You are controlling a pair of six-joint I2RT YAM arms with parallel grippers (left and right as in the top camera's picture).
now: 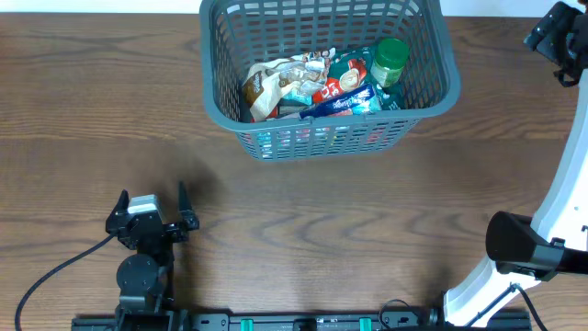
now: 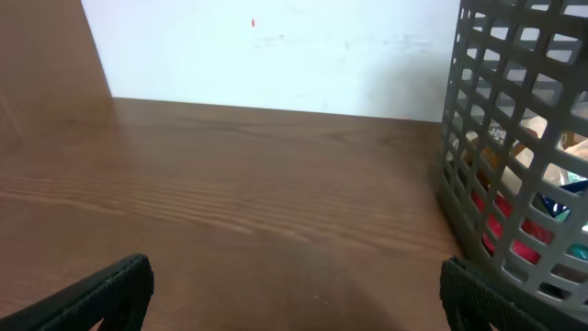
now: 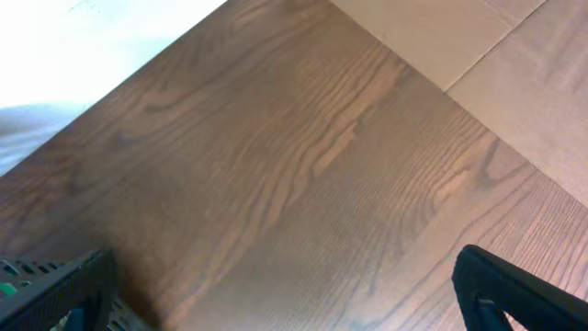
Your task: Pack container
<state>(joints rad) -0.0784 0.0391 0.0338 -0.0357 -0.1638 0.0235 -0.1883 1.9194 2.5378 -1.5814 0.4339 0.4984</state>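
The dark grey lattice container [image 1: 213, 92] stands at the back middle of the table. It holds several snack packets [image 1: 303, 83] and a green-lidded jar [image 1: 390, 57]. Its side also shows at the right of the left wrist view [image 2: 496, 119], with packets behind the slots. My left gripper [image 1: 152, 210] is open and empty near the front left of the table, well short of the container; its fingertips frame bare wood [image 2: 294, 294]. My right gripper [image 3: 285, 294] is open and empty over bare wood; the right arm [image 1: 560, 37] is raised at the far right.
The wooden table [image 1: 367, 230] stretches around the container. A white wall [image 2: 276, 55] stands behind the table's far edge. A cable [image 1: 55, 271] runs from the left gripper. The right arm's base [image 1: 514, 248] stands at the front right.
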